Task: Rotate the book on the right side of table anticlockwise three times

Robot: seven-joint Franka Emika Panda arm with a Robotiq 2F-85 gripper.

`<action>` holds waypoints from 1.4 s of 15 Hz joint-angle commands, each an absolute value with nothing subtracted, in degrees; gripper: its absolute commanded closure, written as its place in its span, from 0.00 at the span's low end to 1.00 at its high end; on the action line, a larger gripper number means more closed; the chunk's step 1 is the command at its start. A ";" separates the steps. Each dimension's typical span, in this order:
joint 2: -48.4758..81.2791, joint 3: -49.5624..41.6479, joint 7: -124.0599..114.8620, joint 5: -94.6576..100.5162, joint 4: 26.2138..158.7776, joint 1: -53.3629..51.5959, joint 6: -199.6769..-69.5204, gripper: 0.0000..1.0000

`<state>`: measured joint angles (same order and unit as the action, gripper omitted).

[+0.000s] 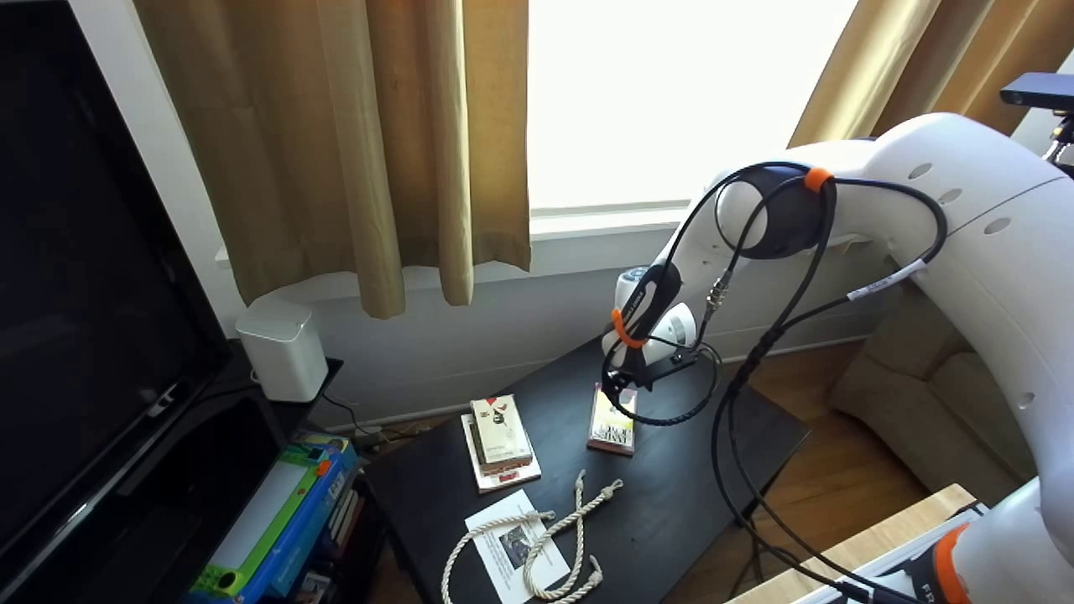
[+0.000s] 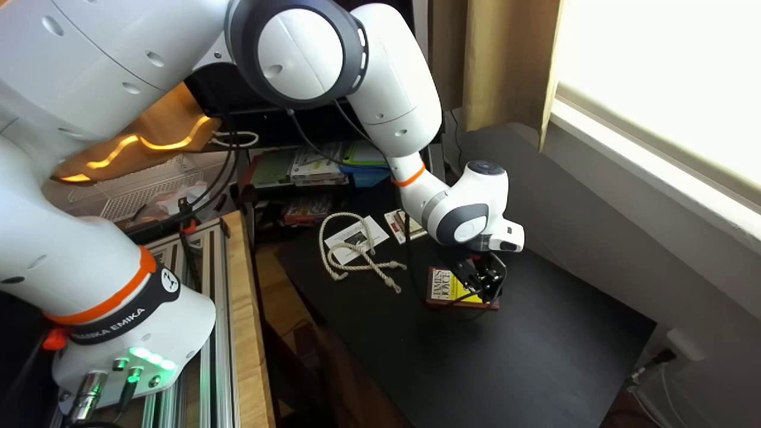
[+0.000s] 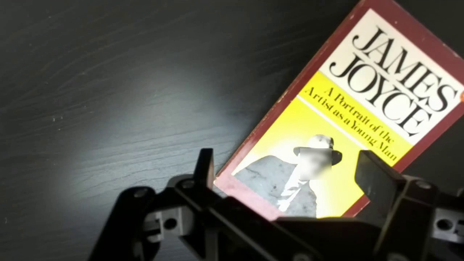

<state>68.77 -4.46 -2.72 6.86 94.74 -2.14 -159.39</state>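
The book [image 3: 344, 119] has a white and yellow cover with a dark red border and black lettering. It lies flat on the black table [image 3: 108, 90], tilted in the wrist view with its title end to the upper right. It also shows in both exterior views [image 1: 612, 432] [image 2: 453, 290]. My gripper [image 3: 290, 168] is open over the book's lower end. Its left finger is just outside the book's left corner; its right finger overlaps the right edge in the picture. I cannot tell whether the fingers touch the book. In the exterior views the gripper [image 1: 625, 387] [image 2: 484, 285] partly covers the book.
A stack of books [image 1: 502, 432] lies to the left of the book in an exterior view. A printed paper [image 1: 503, 554] with a white rope [image 1: 579, 524] over it lies nearer the front. A black cable loop [image 1: 671, 419] hangs at the wrist. A wall and window stand behind the table.
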 commanded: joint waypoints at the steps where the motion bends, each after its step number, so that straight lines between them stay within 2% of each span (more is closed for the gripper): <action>1: 71.17 -1.55 -5.22 1.17 93.00 1.08 -163.29 0.00; 11: 79.46 3.20 -10.99 -10.58 84.86 5.62 -173.55 0.00; 21: 83.45 1.45 -13.30 -11.42 78.12 3.38 -166.88 0.00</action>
